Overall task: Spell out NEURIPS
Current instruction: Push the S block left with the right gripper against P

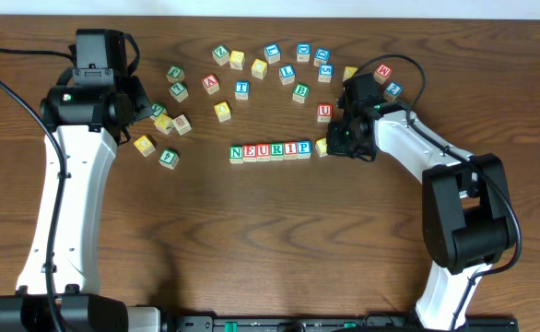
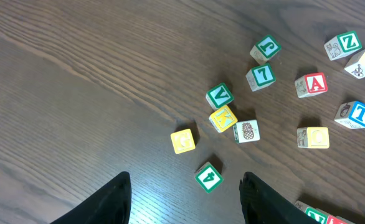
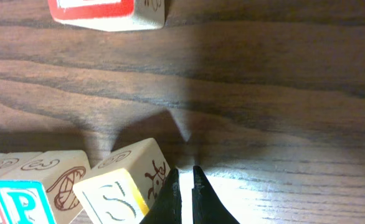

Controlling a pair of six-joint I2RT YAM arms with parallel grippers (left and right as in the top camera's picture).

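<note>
Six cubes stand in a row reading N E U R I P point(image 1: 270, 150) at the table's middle. Just right of the P, a yellow-topped cube point(image 1: 322, 146) sits skewed and slightly off the line. In the right wrist view it shows a pale S point(image 3: 117, 193), next to the blue P cube point(image 3: 20, 202). My right gripper point(image 3: 184, 171) is shut with nothing between its fingers, and its left finger rests against that cube's right side. My left gripper point(image 2: 185, 180) is open and empty, high over the loose cubes at the left.
Loose letter cubes lie in an arc behind the row point(image 1: 279, 69). A red cube point(image 3: 101, 12) is just beyond my right gripper. Below the left gripper lie a green 4 cube point(image 2: 208, 177), a yellow G cube point(image 2: 182, 141) and several others point(image 2: 232, 118).
</note>
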